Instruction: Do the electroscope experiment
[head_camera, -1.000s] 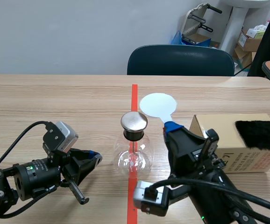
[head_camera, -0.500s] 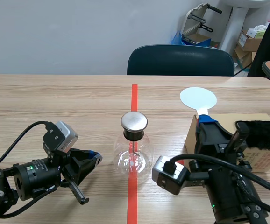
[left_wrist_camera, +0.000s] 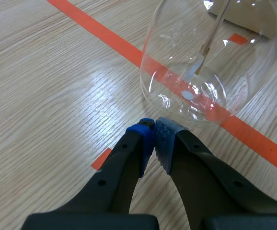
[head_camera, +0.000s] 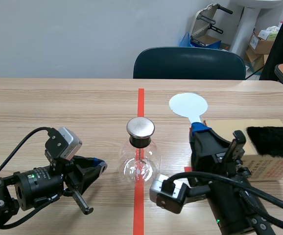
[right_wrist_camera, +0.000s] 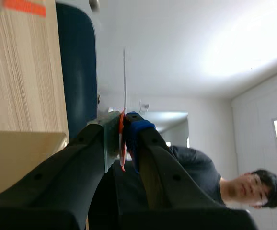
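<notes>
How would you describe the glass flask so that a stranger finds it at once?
Start from the wooden table and follow the orange-red tape line down its middle. The glass flask stands on that line. It alone is clear and round, with a shiny metal cap, unlike the cardboard box.

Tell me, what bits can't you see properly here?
- White paddle: scene view, its handle is hidden inside the right gripper; right wrist view shows it only edge-on.
- Glass flask: left wrist view, its top is cut off.
- Box: scene view, right arm hides some print.
</notes>
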